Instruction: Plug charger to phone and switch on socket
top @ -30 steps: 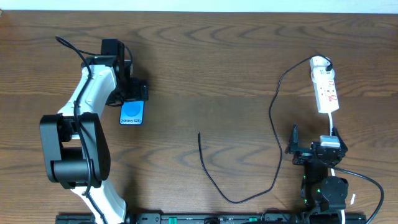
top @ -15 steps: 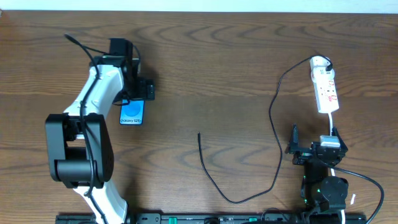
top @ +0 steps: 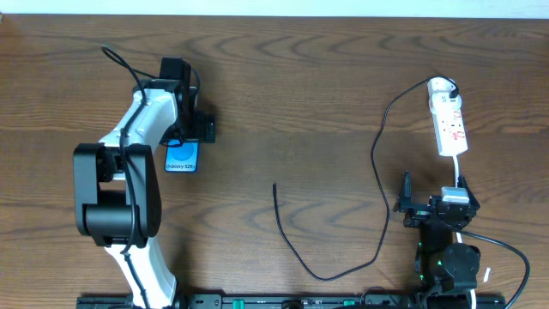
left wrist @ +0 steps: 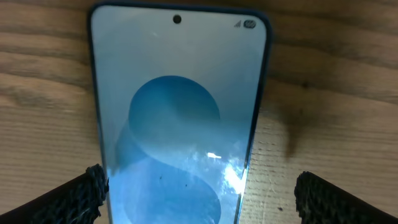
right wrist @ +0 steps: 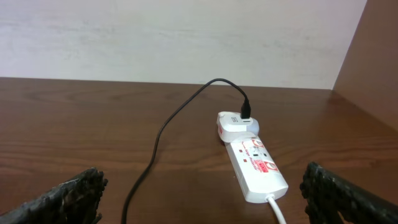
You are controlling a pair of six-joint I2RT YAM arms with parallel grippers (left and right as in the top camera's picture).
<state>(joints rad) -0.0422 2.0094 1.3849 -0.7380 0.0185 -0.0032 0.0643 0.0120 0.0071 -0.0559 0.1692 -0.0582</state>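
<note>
Brown wood-grain table (top: 283,77) carries all items. White-and-black left arm (top: 129,172) reaches over the table's left part. Left gripper (left wrist: 200,196) hangs above the phone (left wrist: 177,93) with its jaws spread wide, one rough-textured black finger (left wrist: 71,199) flanking each long side of the handset, not closed on it. Right gripper (right wrist: 202,196) is raised near the front edge on the right, jaws likewise spread wide and empty, facing the socket (right wrist: 256,165). Phone lies flat, screen up: a slim glossy rectangle with a blue display. The overhead view hides one end under the gripper, and the wrist view cuts off the other end. Socket is a narrow white plastic strip with red marks, lying at the far right; its switch positions are too small to read. Charger (top: 377,172) is a thin black cable plugged into a white adapter (right wrist: 235,124) at the strip's far end. It loops toward the front, and its plug tip (top: 274,185) lies free mid-table, well apart from the phone.
</note>
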